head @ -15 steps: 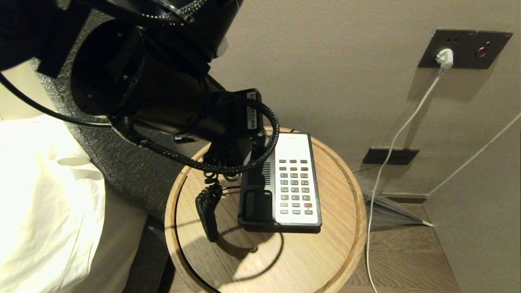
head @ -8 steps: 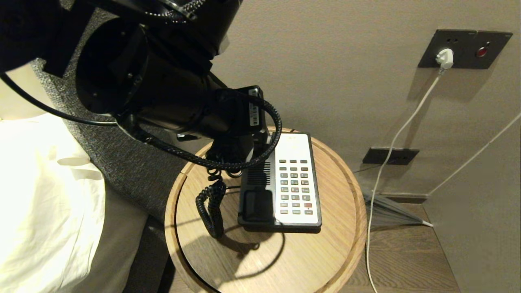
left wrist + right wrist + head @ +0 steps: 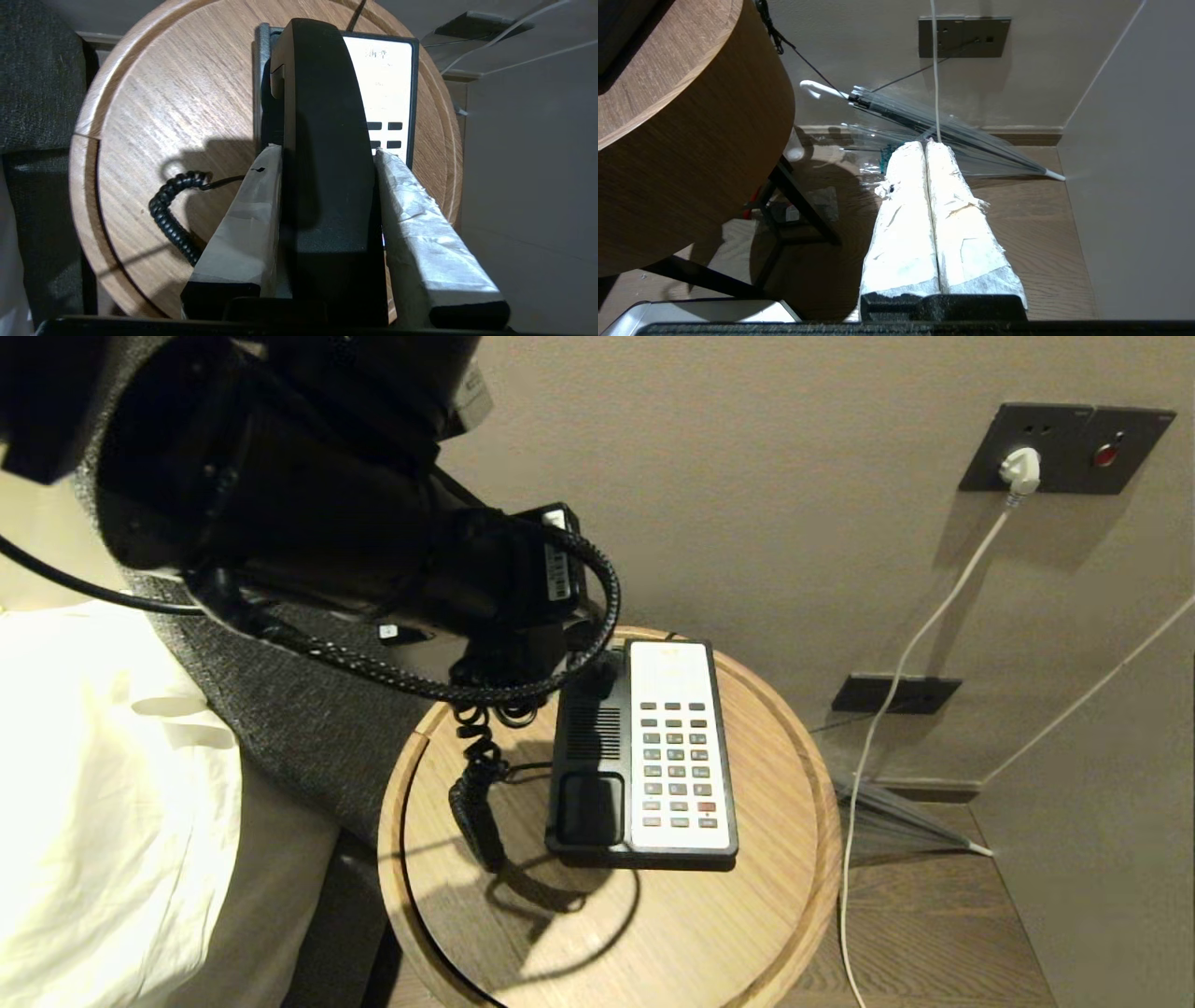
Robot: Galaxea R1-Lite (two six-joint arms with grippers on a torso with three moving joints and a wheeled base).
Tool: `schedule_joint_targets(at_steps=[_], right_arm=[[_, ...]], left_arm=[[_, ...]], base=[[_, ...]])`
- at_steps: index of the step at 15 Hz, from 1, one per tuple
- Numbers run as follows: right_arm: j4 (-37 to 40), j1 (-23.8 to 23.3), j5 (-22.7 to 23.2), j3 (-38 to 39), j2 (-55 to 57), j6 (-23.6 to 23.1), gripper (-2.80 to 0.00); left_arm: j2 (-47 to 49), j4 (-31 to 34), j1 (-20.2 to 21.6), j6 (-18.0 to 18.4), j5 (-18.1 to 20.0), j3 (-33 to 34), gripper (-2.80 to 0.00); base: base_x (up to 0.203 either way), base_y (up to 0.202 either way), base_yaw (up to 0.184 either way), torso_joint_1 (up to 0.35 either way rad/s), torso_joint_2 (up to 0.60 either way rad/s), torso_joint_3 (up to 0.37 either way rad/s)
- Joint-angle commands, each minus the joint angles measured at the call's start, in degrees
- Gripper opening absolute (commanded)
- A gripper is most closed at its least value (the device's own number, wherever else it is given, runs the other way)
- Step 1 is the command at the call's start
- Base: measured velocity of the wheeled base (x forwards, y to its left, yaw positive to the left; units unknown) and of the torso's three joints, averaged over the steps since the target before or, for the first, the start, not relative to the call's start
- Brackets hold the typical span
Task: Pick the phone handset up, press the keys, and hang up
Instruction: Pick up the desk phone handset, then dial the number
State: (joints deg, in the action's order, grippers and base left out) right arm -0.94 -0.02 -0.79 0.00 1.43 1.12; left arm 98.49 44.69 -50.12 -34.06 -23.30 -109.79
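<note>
The black phone handset (image 3: 322, 140) hangs lifted above the phone base (image 3: 583, 747), and my left gripper (image 3: 327, 150) is shut on its middle, one taped finger on each side. In the head view my left arm (image 3: 308, 513) hides the handset. Its coiled cord (image 3: 474, 793) drops to the table beside the base. The keys (image 3: 677, 767), dark grey with one red, sit uncovered in the white faceplate. The base's cradle (image 3: 590, 807) stands bare. My right gripper (image 3: 927, 145) is shut on nothing, parked low over the floor beside the table.
The phone stands on a round wooden table (image 3: 775, 896) with a raised rim, against the wall. A bed with white linen (image 3: 93, 784) lies to the left. A white cable (image 3: 896, 691) hangs from a wall socket, and a clear umbrella (image 3: 934, 126) lies on the floor.
My left arm has moved up and to the left with the handset. More of the base's cradle and speaker grille shows, and the coiled cord has been pulled longer.
</note>
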Motion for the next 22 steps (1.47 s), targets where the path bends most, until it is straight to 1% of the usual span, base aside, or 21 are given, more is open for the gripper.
schedule_joint_targets(at_steps=[1, 3, 6, 8, 10, 14, 20, 22], right_arm=[[-0.03, -0.06, 0.00, 0.09, -0.02, 0.02, -2.80], [-0.03, -0.06, 0.00, 0.09, -0.02, 0.02, -2.80], [-0.03, -0.06, 0.00, 0.09, -0.02, 0.02, -2.80], [-0.03, 0.02, 0.00, 0.09, -0.02, 0.02, -2.80], [-0.03, -0.04, 0.01, 0.09, -0.02, 0.02, -2.80], [-0.03, -0.06, 0.09, 0.09, -0.02, 0.02, -2.80], [-0.03, -0.06, 0.00, 0.09, -0.02, -0.07, -2.80], [-0.03, -0.06, 0.00, 0.09, -0.02, 0.02, -2.80]], left_arm=[[-2.18, 0.46, 0.56, -0.89, 0.07, 0.36, -2.80], [-4.46, 0.73, 1.52, -2.05, 0.72, 0.89, -2.80], [-8.23, 0.67, 3.32, -3.30, 1.52, 4.06, -2.80], [-10.24, 0.66, 4.60, -3.74, 2.47, 5.90, -2.80], [-11.06, 0.66, 4.97, -4.08, 2.62, 6.78, -2.80], [-20.00, 0.57, 7.26, -5.51, 4.19, 14.09, -2.80], [-26.02, 0.65, 7.76, -10.44, 4.31, 17.69, -2.80], [-27.44, 0.57, 7.76, -13.32, 4.31, 17.91, -2.80]], base=[[0.000, 0.000, 0.000, 0.000, 0.00, 0.000], [0.000, 0.000, 0.000, 0.000, 0.00, 0.000], [0.000, 0.000, 0.000, 0.000, 0.00, 0.000], [0.000, 0.000, 0.000, 0.000, 0.00, 0.000], [0.000, 0.000, 0.000, 0.000, 0.00, 0.000], [0.000, 0.000, 0.000, 0.000, 0.00, 0.000], [0.000, 0.000, 0.000, 0.000, 0.00, 0.000], [0.000, 0.000, 0.000, 0.000, 0.00, 0.000]])
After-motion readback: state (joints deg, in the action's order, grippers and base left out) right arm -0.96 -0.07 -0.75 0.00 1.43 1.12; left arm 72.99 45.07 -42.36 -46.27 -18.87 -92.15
